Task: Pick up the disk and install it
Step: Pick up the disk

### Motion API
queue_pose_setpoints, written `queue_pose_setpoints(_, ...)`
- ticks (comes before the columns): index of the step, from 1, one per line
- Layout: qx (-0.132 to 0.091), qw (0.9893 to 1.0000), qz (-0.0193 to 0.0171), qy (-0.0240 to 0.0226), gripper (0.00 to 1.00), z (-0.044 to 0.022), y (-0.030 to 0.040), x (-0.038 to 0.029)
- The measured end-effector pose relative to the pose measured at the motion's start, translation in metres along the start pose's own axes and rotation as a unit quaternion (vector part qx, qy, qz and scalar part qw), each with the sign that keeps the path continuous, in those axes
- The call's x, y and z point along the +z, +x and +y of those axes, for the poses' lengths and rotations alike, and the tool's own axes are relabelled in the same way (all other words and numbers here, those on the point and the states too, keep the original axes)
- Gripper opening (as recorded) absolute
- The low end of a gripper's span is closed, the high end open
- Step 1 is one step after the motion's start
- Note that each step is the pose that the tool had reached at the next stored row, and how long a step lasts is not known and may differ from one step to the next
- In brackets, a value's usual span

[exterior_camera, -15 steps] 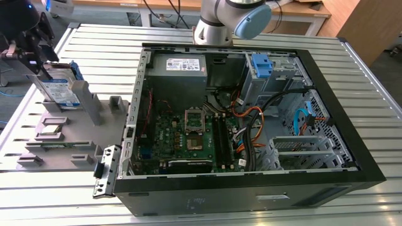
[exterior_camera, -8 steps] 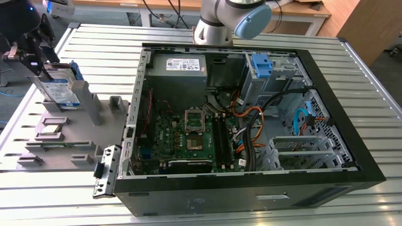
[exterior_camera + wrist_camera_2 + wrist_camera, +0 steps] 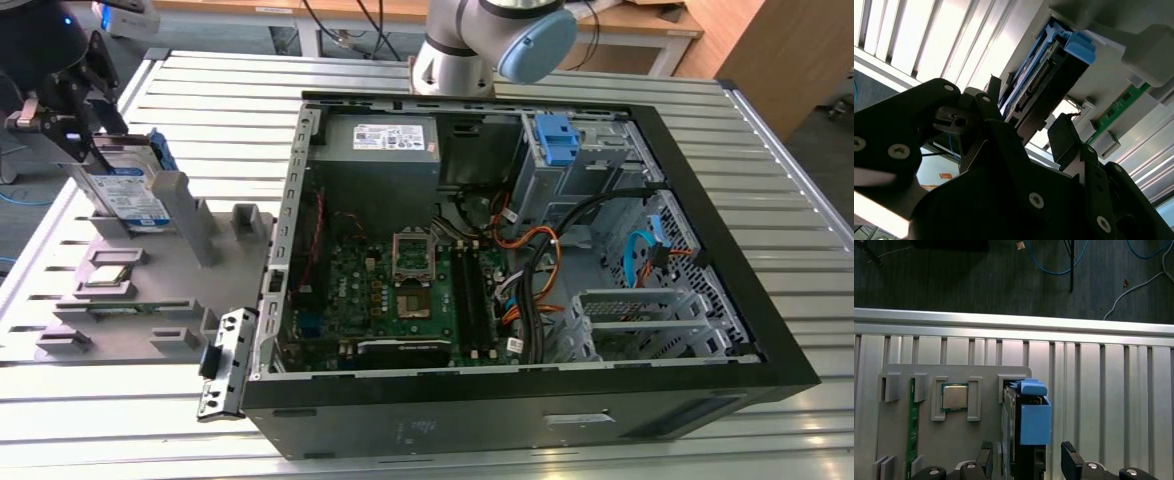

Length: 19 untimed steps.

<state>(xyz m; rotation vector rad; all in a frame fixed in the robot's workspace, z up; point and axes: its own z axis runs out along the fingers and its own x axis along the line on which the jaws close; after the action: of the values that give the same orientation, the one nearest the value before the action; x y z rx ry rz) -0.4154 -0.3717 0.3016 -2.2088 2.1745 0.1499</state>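
Note:
The disk (image 3: pixel 130 192) stands on edge in a slot of the grey holder (image 3: pixel 147 300) at the exterior view's left, its white-and-blue label facing out. My gripper (image 3: pixel 80 140) hangs at its top end. In the first wrist view the disk (image 3: pixel 1026 425) with its blue bracket rail sits between my fingers (image 3: pixel 1070 460), and a gap shows between the disk and the finger. In the second wrist view my gripper (image 3: pixel 1026 120) is open around the end of the disk (image 3: pixel 1046 75), one black finger on each side.
An open computer case (image 3: pixel 747 300) lies at the middle and right, with a power supply (image 3: pixel 378 140), a mainboard (image 3: pixel 400 290) and a blue bracket (image 3: pixel 554 140) inside. The holder (image 3: pixel 984 371) also carries a processor chip (image 3: pixel 954 397) and a green memory stick (image 3: pixel 913 425). The arm's base (image 3: pixel 454 60) stands behind the case.

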Motion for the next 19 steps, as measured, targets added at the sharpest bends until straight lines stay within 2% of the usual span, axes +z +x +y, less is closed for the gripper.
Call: queue_pose_setpoints(19, 0.0, 1.0, -0.0001, 0.0001, 0.65, -0.0022, 0.0002, 0.0016)
